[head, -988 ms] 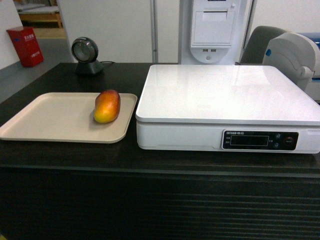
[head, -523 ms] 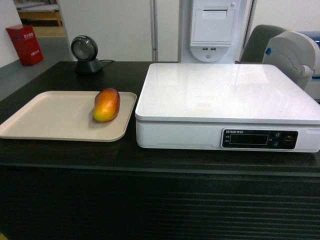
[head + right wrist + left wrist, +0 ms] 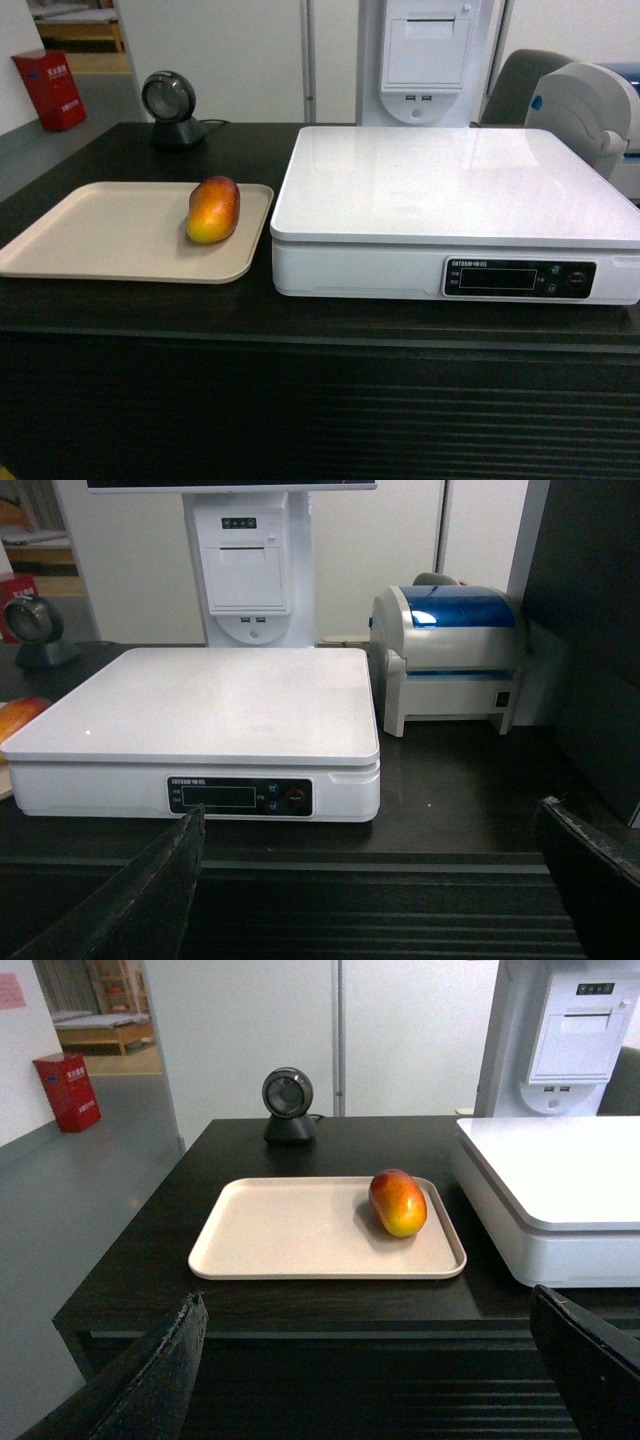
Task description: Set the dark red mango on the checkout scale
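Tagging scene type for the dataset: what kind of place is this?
Likely a shop checkout, possibly a mock-up: a white weighing scale on a dark counter, a barcode scanner behind the tray, and a label printer.

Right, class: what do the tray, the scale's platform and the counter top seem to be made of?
Tray: probably matte beige plastic, no glare, moulded rounded rim. Scale platform: glossy white, likely plastic or coated metal, showing soft reflections. Checkout top: dark wood-look surface with faint grain, possibly laminate.
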Controlling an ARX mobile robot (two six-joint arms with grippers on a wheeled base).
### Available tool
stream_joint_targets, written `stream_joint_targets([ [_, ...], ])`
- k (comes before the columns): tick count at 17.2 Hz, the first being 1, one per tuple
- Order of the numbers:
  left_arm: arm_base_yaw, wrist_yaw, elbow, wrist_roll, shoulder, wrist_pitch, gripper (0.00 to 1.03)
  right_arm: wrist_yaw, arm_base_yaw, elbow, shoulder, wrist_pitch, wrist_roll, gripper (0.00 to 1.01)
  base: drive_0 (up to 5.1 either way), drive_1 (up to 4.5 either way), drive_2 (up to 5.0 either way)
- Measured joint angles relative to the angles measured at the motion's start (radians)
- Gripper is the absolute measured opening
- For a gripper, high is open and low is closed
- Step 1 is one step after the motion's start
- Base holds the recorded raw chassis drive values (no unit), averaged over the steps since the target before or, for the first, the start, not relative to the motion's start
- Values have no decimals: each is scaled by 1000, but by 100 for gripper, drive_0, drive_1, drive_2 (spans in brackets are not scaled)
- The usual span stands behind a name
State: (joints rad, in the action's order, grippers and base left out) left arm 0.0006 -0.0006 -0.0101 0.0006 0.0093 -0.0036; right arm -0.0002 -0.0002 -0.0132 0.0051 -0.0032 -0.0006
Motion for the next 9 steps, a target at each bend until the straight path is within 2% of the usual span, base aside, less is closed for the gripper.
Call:
stream_joint_targets([
  [6,0,0,0,0,0,0,98,0,0,0,0,0,0,98,0,0,0],
  [7,-103,-202,-38,-41,69,-101,98,1,0,0,0,0,0,98,0,0,0],
  [8,-332,-529,-92,-90,235,-45,98,0,0,0,0,0,0,98,0,0,0],
  [9,-417,-654,-134,-104,310,41,98,0,0,0,0,0,0,98,0,0,0],
])
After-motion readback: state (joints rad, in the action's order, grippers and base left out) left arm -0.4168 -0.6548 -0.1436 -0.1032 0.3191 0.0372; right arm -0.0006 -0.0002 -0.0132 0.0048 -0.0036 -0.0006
